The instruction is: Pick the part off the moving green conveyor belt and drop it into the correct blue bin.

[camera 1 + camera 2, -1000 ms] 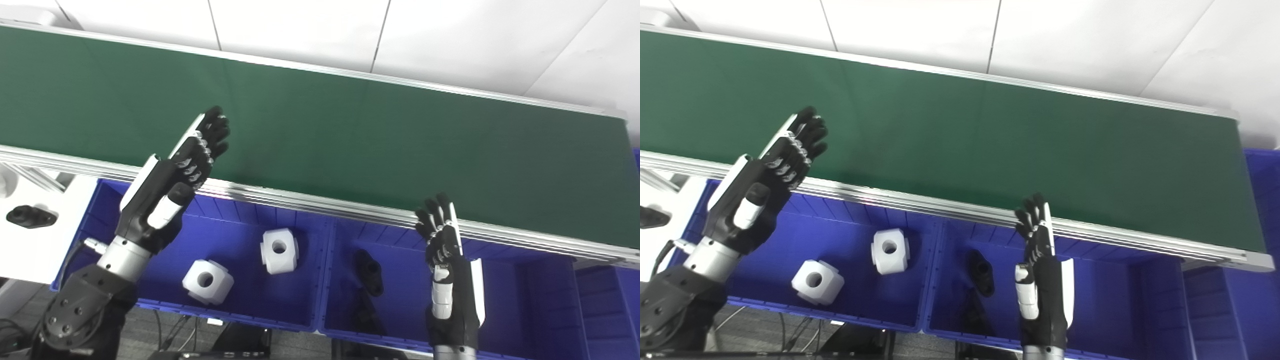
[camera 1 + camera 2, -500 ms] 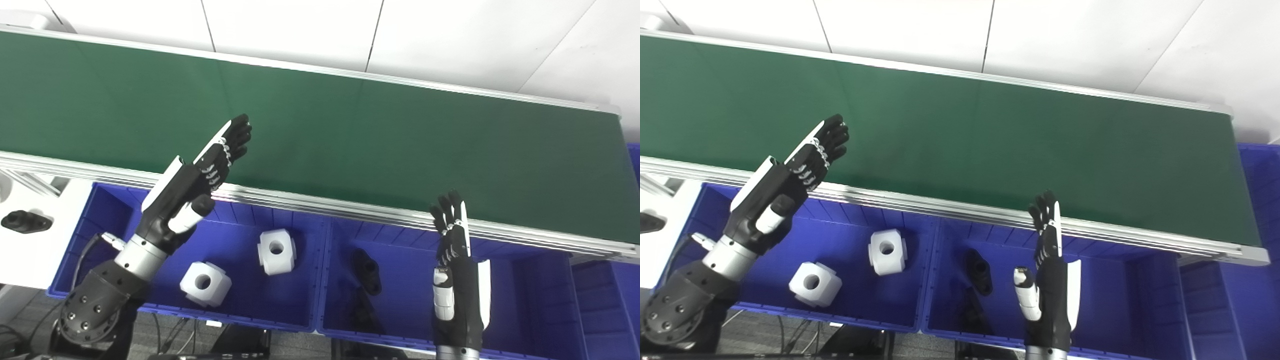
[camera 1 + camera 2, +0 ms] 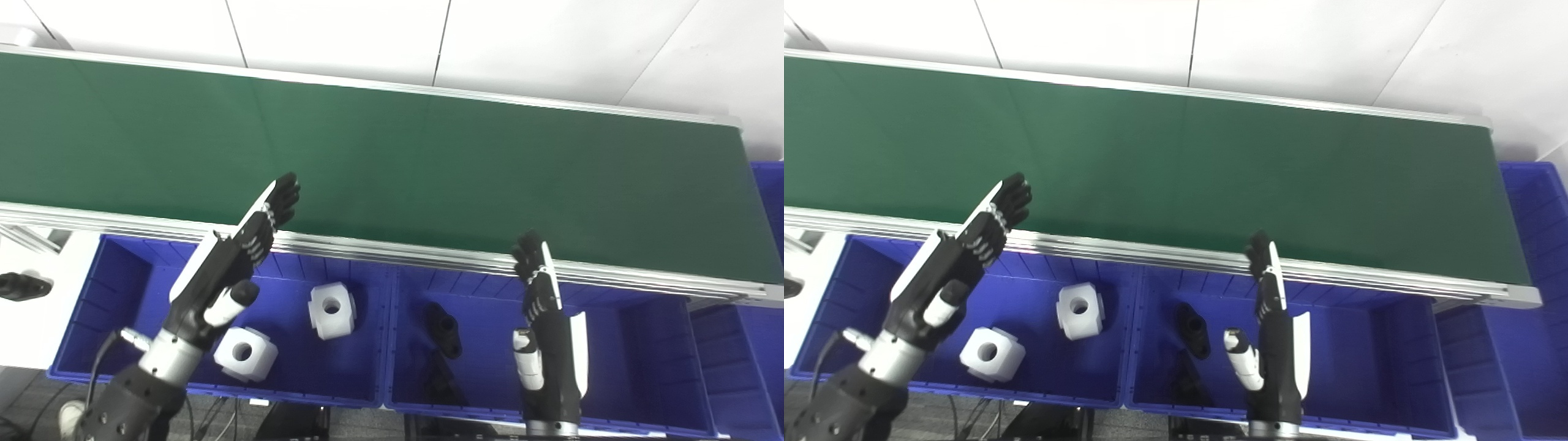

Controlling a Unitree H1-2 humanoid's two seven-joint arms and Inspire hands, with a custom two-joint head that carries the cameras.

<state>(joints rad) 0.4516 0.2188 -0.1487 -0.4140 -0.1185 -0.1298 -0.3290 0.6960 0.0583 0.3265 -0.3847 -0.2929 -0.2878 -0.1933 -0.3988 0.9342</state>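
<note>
Left eye view, belt: the green conveyor belt shows no part anywhere on its visible length, so nothing is there to pick yet; any part due would have to come in from outside the frame.
Left bin: the left blue bin sits just below the belt's near rail and holds two white blocks, which suggests it is the place for white parts.
Right bin: the right blue bin, set right beside it, holds a black part, with a second dark shape below it too dim to identify; black parts seem to belong there.
Left robot hand: the left robot hand holds nothing, fingers straight and close together, reaching over the rail onto the belt's near edge, likely poised to intercept.
Right robot hand: the right robot hand is empty too, fingers extended upward, hovering over the right bin with fingertips over the belt's near edge, apparently waiting.
Far left: another black part lies on a white desk outside the bins.
</note>
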